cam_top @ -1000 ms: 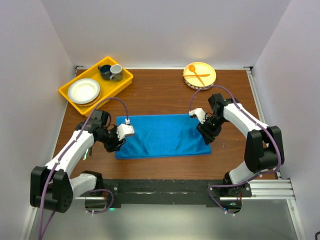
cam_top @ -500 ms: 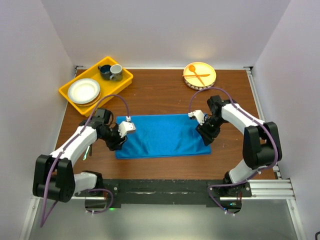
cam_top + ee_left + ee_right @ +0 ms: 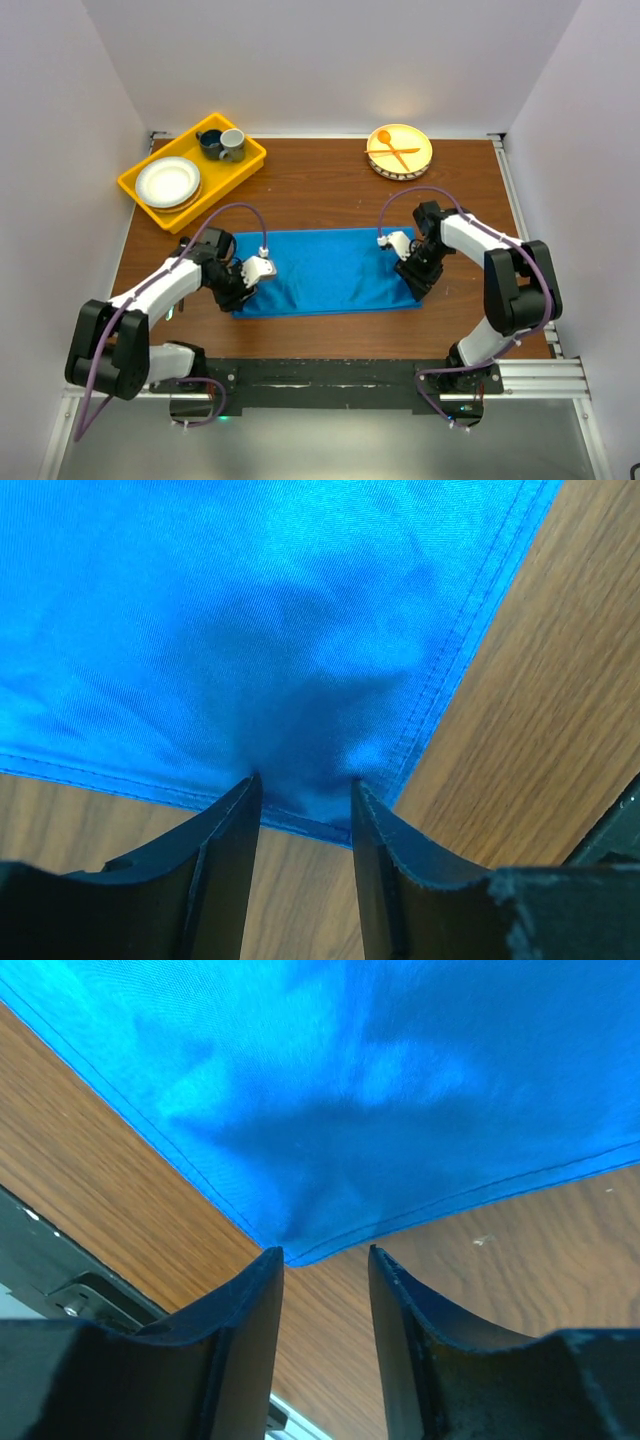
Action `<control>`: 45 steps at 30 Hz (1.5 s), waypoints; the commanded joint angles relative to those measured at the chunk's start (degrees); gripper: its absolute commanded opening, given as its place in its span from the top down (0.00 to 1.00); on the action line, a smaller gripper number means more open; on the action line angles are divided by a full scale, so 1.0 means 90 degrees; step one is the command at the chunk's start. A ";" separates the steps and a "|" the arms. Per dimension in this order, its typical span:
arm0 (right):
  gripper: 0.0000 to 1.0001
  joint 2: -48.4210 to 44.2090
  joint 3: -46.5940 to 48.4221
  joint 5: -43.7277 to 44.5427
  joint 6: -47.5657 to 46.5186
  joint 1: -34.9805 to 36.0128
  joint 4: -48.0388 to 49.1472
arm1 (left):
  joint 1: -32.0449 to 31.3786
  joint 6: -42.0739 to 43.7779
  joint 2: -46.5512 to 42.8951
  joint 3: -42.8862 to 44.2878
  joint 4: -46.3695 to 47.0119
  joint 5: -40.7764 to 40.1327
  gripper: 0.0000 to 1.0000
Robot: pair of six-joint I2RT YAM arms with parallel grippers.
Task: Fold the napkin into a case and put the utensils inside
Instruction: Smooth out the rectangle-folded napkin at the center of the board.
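One blue napkin (image 3: 330,270); two claws, left claw (image 3: 305,780) and right claw (image 3: 325,1252), both apart at its corners.

One napkin (image 3: 325,270), one tray (image 3: 222,172), two cups (image 3: 232,145)

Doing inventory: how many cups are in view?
2: a dark blue mug and a grey cup, together in the far corner of the yellow plastic tray. None appear hidden.
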 commanded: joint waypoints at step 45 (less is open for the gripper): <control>0.02 0.2622 0.1760 -0.3799 0.7811 0.0734 0.6609 | -0.0374 -1.0436 0.3829 0.0851 0.9193 0.1068 0.00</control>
